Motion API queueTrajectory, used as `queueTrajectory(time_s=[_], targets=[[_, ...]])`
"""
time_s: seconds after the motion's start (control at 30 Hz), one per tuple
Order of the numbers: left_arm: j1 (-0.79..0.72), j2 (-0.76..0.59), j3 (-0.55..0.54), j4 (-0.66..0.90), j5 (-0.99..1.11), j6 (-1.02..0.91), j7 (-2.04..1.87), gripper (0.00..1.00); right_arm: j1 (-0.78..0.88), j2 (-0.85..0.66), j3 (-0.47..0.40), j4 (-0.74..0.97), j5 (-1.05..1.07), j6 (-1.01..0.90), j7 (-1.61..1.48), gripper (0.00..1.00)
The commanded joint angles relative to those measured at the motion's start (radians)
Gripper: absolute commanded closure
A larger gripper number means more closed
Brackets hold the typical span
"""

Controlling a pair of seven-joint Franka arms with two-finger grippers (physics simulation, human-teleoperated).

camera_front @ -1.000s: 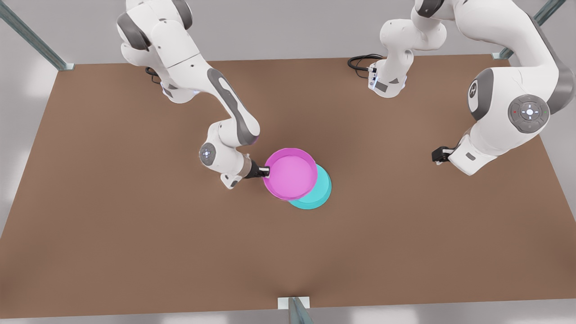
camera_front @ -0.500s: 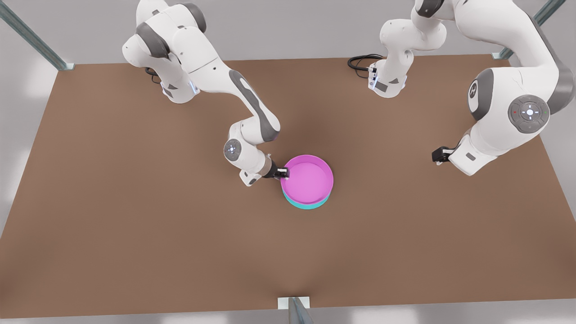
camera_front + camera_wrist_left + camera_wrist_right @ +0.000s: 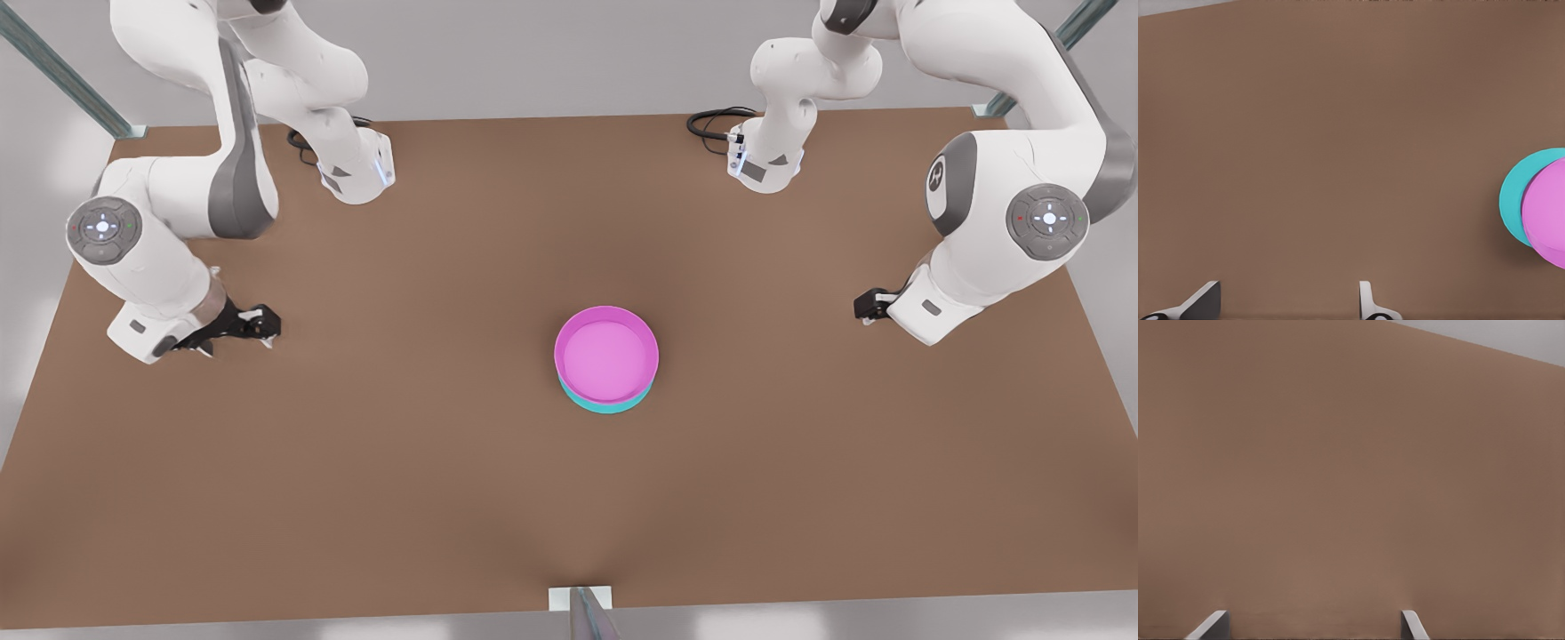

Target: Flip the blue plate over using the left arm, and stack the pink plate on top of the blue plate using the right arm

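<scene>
The pink plate (image 3: 606, 351) looks like smooth plain plastic, its inside a lighter matt pink than its rim. The blue plate (image 3: 607, 405) under it has the same smooth, even plastic look with no gloss. The table (image 3: 444, 480) is a flat matt brown sheet without grain or texture. The 2 arms wear glossy white shells with grey matt panels, and the frame posts (image 3: 53, 67) at the corners look like brushed metal.

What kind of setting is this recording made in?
Probably a simulated robot test bench: a bare brown tabletop, grey metal frame struts at its corners, and a round magenta-pink plastic plate stacked on a turquoise plastic plate.
</scene>
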Motion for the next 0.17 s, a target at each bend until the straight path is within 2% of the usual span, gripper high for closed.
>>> queueTrajectory(time_s=[0.0,0.03,0.07,0.13], targets=[[0.0,0.0,0.0,0.0,0.001,0.0,0.0,0.0,0.009,-0.002,-0.009,0.0,0.003,-0.002,-0.001,0.0],[0.0,0.0,0.0,0.0,0.001,0.0,0.0,0.0,-0.043,0.001,-0.002,0.014,0.006,-0.025,0.0,0.0],[0.0,-0.001,-0.001,0.002,0.001,0.0,0.0,0.0,-0.106,0.004,0.046,0.019,0.042,-0.033,0.0,0.0],[0.0,-0.001,-0.002,0.002,0.001,-0.002,0.0,0.0,-0.108,0.004,0.05,0.02,0.042,-0.031,0.0,0.0]])
